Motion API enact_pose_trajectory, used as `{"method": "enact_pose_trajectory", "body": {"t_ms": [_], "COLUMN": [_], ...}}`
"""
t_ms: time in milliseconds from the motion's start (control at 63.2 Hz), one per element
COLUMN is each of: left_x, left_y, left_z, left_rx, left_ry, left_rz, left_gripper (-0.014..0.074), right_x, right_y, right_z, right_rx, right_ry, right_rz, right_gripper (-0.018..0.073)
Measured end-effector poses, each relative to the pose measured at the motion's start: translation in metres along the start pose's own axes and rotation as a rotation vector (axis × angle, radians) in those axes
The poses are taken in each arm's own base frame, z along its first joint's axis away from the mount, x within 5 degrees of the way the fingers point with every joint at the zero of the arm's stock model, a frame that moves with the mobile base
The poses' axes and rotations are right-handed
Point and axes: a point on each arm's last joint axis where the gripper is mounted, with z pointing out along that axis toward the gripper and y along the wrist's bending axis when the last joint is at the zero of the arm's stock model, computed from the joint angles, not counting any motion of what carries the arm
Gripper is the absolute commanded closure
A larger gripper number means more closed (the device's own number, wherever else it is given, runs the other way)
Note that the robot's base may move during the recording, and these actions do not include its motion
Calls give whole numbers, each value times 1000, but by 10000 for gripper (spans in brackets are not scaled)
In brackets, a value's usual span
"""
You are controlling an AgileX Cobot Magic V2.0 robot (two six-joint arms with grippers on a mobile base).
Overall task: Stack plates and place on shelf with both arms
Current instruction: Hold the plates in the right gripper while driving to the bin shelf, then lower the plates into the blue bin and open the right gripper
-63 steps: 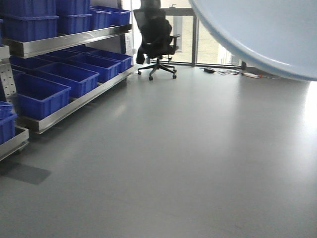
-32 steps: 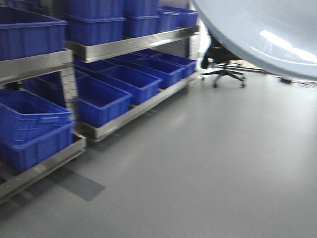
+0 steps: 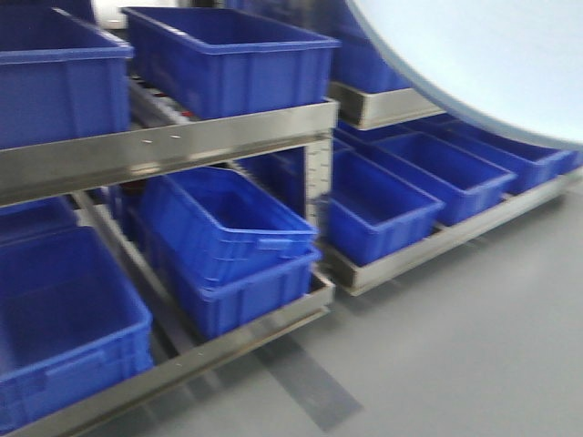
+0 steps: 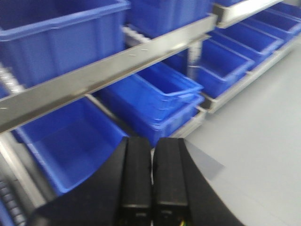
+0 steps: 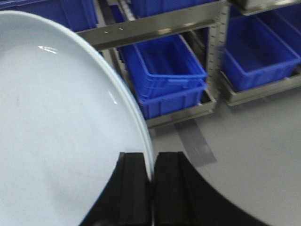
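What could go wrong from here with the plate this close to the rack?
1. The right gripper pinches the glossy plate by its thin rim only, jaws at one edge, so it may slip or swing.
2. Blue crates fill the shelf levels in view, so the plate could strike a crate or the steel front edge.
3. The left gripper is shut and empty, giving no support.

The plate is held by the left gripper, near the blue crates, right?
Not quite. The right gripper pinches the plate by its rim, as the right wrist view shows. The left gripper is shut on nothing. The blue crates are indeed nearby.
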Motion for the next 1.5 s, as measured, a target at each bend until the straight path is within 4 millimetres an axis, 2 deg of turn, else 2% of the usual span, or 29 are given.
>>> {"method": "enact_pose_trajectory", "body": {"t_ms": [1503], "left_x": [0], "left_y": [0], "left_z": [0], "left_rx": [0], "left_ry": [1], "left_rz": [0], "left_gripper": [512], "right_x": [0], "right_y": [0], "right_z": [0], "right_rx": [0], "right_ry": [0], "right_rz": [0], "right_gripper": [503]}}
